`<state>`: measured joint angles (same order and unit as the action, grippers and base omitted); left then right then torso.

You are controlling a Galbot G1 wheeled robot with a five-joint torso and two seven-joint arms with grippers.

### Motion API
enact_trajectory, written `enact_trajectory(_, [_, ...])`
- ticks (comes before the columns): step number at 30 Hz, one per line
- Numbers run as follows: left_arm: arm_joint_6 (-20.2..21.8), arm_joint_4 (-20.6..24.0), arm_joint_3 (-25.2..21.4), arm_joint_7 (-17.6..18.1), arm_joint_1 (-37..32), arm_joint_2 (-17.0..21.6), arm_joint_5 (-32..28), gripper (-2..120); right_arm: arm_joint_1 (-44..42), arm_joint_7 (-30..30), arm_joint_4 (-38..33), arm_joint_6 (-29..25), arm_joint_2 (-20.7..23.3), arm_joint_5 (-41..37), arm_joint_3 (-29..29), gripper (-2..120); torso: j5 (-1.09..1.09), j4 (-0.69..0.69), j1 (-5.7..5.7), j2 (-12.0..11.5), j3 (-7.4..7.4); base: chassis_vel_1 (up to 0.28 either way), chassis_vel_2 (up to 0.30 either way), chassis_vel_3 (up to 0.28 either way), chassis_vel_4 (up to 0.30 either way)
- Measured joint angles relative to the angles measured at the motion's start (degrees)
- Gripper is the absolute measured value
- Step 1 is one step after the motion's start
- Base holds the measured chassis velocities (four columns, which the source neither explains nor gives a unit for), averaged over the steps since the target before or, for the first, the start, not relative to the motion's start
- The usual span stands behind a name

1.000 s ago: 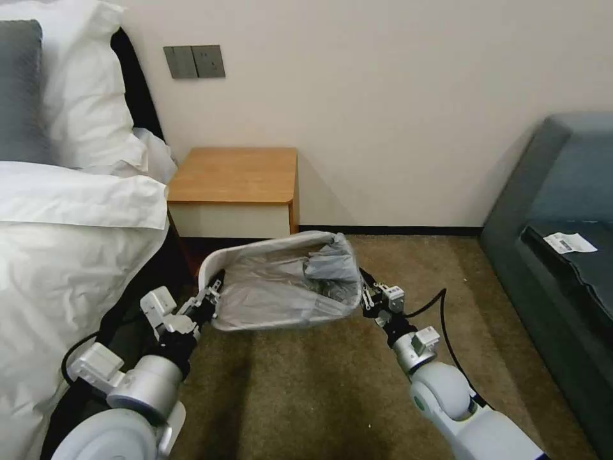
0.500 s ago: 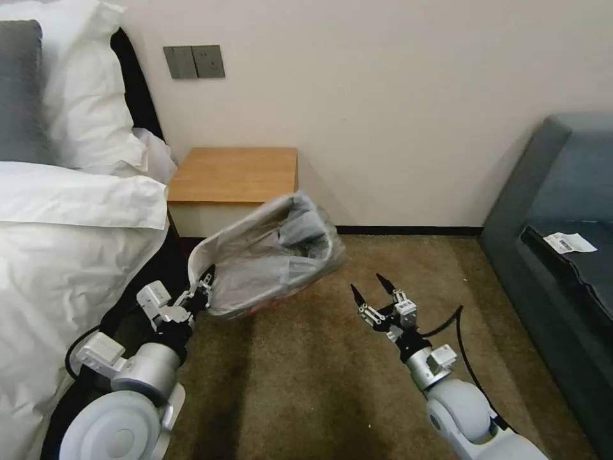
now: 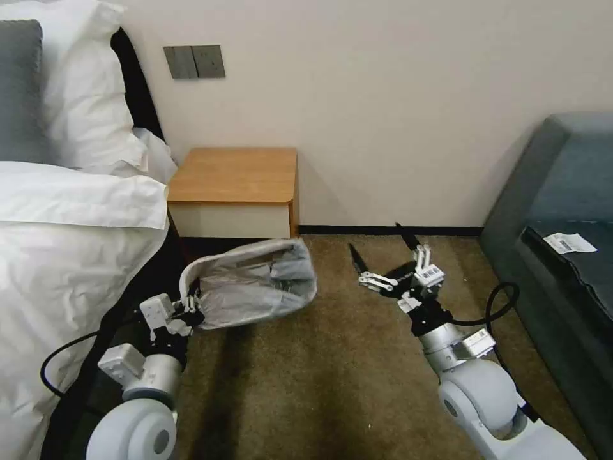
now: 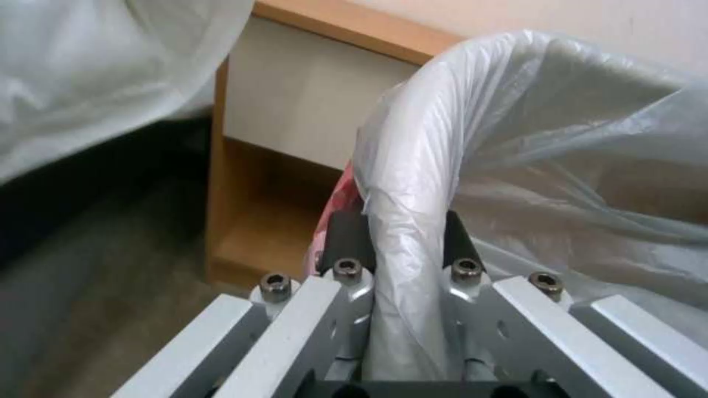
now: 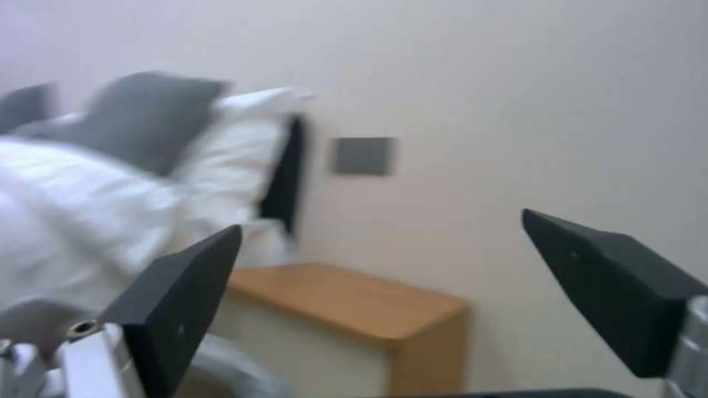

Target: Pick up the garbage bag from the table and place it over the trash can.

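Carpet [image 3: 332, 370]: bag-lined trash can [image 3: 252, 284] clamped at its rim by left gripper [image 3: 190, 305]; right gripper [image 3: 380, 246] at 3 o'clock, fingers apart, empty.

a plain cream wall [image 3: 408, 108] with a grey switch plate [image 3: 194, 61] and a dark skirting board [image 3: 389, 230] along its foot. brown carpet [image 3: 319, 383] covers the floor. on the left, a bed [image 3: 70, 243] with white bedding, white pillows [image 3: 96, 89] and a grey cushion [image 3: 22, 89]. on the right, a dark grey-blue sofa [image 3: 562, 191] with a white paper slip [image 3: 568, 243] on it.
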<state>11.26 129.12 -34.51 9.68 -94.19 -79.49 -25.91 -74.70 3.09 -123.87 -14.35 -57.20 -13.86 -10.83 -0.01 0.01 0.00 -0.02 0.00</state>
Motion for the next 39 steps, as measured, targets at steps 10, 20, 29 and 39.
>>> enact_trajectory(10, [-2.5,-1.5,3.5,-1.0,0.1,-0.2,14.1,5,9.8,8.3,1.8,6.2,10.8,12.7,12.6,61,0.0,-0.02,0.0,0.0,0.0,0.0,0.0,0.0,0.0])
enact_trajectory(20, [-3.2,-3.6,7.3,-1.1,1.7,-0.9,17.6,5,26.6,8.3,6.7,14.8,13.3,8.9,28.6,22,-0.01,-0.01,0.0,0.0,0.01,0.0,0.0,0.0,0.0])
enact_trajectory(29, [-3.6,-4.0,6.9,-1.1,2.5,-1.9,18.1,5,36.5,1.8,11.1,26.9,8.8,0.7,40.0,0,-0.02,-0.01,0.0,0.0,0.0,0.0,0.0,0.0,0.0])
enact_trajectory(39, [-4.3,-4.0,7.3,-1.2,1.9,-3.0,20.0,5,43.7,-3.1,14.1,37.0,3.7,-4.6,47.6,0,-0.01,-0.01,0.0,0.0,0.0,0.0,0.0,0.0,0.0])
